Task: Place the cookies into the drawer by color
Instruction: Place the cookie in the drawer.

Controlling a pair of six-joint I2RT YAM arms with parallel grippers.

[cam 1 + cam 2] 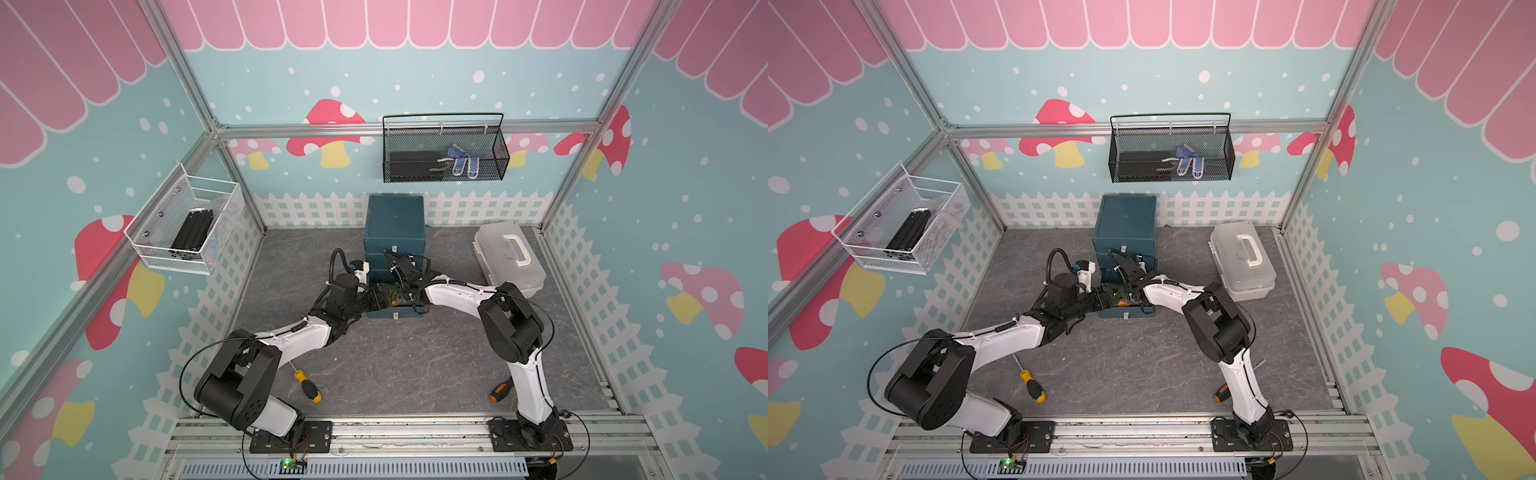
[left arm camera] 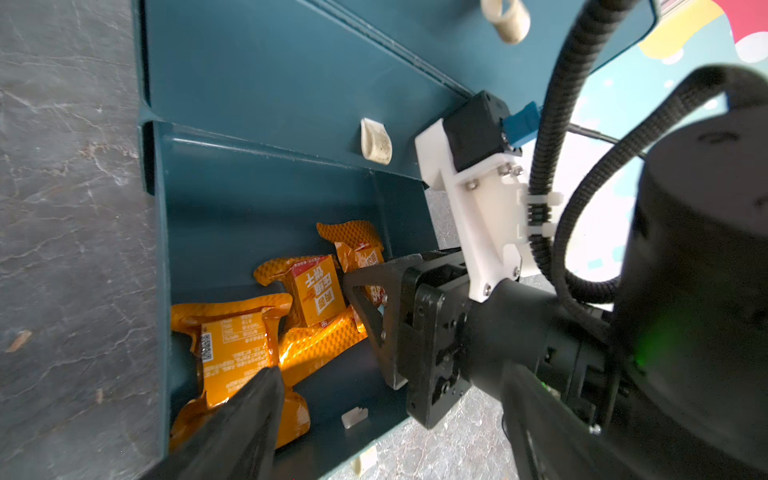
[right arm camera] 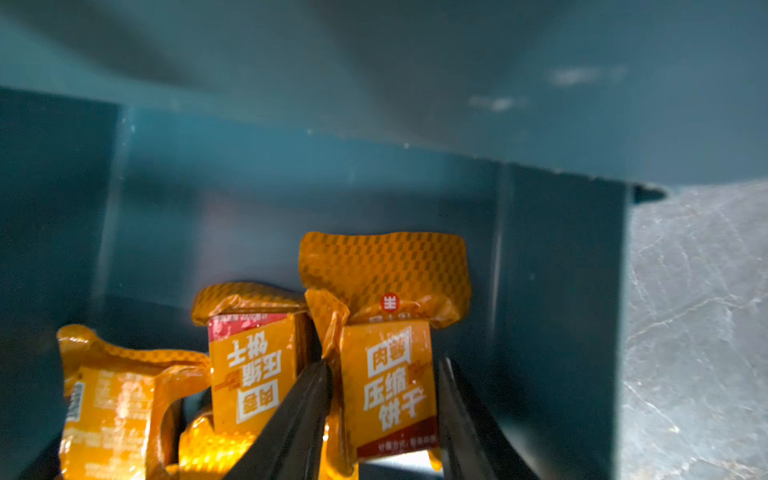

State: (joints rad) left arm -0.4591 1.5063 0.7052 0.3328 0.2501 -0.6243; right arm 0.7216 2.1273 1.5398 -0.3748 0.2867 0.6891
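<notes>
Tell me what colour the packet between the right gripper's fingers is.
Orange packet, with white lettering; right wrist view shows it best.

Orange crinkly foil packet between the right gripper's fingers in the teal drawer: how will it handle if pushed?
The orange foil packet probably has a stiff core: its printed faces look flat, boxy. Pinched ends look crumpled, likely floppy. It seems to touch the neighbouring orange packet, so a push may shift both.
</notes>
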